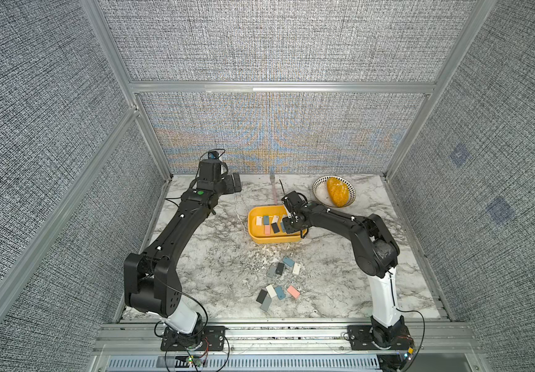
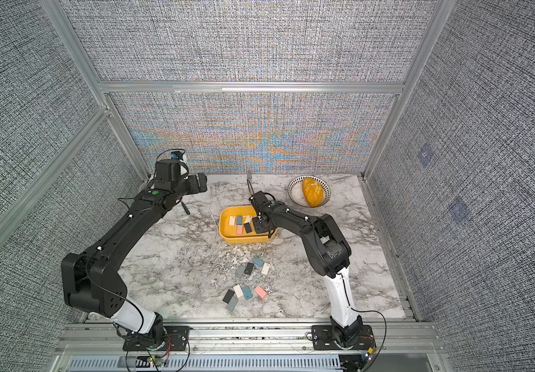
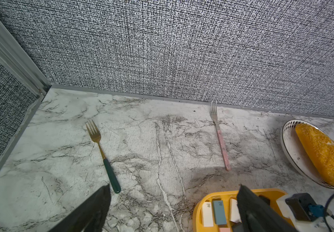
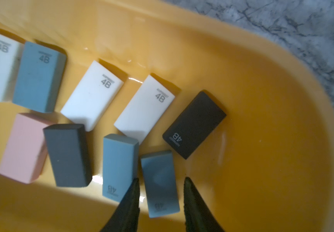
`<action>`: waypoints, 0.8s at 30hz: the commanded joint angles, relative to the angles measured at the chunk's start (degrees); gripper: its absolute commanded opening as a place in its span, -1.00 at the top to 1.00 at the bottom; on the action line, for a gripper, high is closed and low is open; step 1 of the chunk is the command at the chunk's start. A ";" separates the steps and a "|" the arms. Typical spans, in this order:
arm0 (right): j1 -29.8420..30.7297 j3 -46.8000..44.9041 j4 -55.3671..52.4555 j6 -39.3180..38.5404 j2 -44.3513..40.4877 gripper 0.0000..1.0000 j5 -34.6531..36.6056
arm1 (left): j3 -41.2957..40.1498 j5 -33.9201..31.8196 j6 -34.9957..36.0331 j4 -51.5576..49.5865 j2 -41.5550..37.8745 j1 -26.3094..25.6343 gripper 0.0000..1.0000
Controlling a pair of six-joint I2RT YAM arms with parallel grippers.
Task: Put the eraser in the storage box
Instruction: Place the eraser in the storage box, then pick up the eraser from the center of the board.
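**Blue-grey eraser let go inside the storage box.**

The right fingers (image 4: 132, 192) stand narrowly parted, with a gap on either side of the blue-grey eraser (image 4: 160, 180). It sits inside the storage box (image 4: 262, 140), a shallow, glossy yellow tub with rounded corners. Around it lie other matte rectangular blocks in white, pink, blue and charcoal, several stamped 4B. The left fingers (image 3: 93, 211) are spread wide and empty above the marble-veined bench (image 1: 214, 257). Two clusters of loose erasers (image 1: 293, 291) lie on the bench, so the task looks roughly half done.

Top views look steeply down over everything; wrist views sit low, sharing the storage box (image 4: 262, 120), right one closest.
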 commanded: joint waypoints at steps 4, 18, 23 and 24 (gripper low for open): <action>0.01 0.56 0.88 0.12 -1.76 0.10 -0.32 | 0.45 0.41 0.34 0.90 0.18 0.11 -1.00; 1.60 -3.66 2.08 -2.75 -11.35 -0.05 0.44 | 0.46 0.61 0.08 0.89 -0.23 0.10 -1.00; 4.40 -9.68 1.48 -6.11 -18.38 -0.09 -0.53 | 0.13 0.23 0.24 0.73 -1.04 0.11 -1.00; 5.01 -10.87 1.40 -6.65 -19.58 -0.10 -0.94 | -0.02 0.11 0.17 0.78 -1.21 0.06 -1.00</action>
